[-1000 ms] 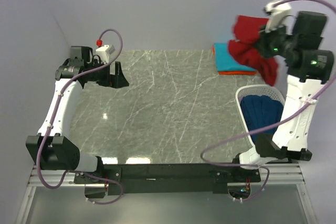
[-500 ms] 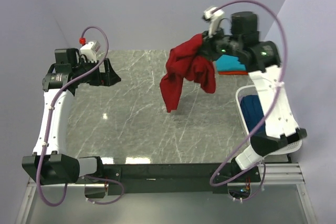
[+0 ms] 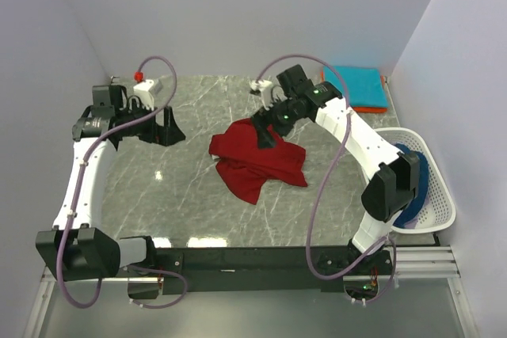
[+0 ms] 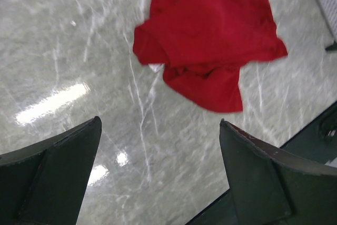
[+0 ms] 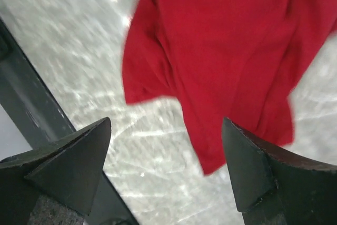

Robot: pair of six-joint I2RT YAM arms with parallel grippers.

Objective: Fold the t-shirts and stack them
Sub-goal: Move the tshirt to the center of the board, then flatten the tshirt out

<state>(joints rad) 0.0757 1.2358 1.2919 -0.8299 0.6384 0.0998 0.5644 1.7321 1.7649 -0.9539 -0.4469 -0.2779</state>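
A dark red t-shirt (image 3: 260, 161) is seen lying crumpled and unfolded on the grey marble-patterned table (image 3: 190, 195), roughly at its middle and slightly towards the right. The cloth is bunched in loose folds, with one part spread to the left and another trailing towards the near edge.

The right gripper (image 3: 263, 134) is held directly above the far part of the dark red t-shirt. In the right wrist view its two dark fingers (image 5: 68, 167) are spread wide, and nothing is caught between them; the red cloth is seen below and beyond them on the table, somewhat blurred. The fingertips do not touch the cloth.

The left gripper (image 3: 174, 126) is held over the far left part of the table, well apart from the dark red t-shirt. Its fingers are likewise spread fully and nothing is held; the table surface and the dark red t-shirt are seen beyond them in the left wrist view.

At the far right corner a teal t-shirt (image 3: 358, 83) is laid folded flat on a folded orange t-shirt (image 3: 369, 108), of which only an edge is shown. On the right side a navy blue t-shirt (image 3: 417, 184) is contained in a white plastic mesh basket (image 3: 444, 205), partly hidden by the right arm.
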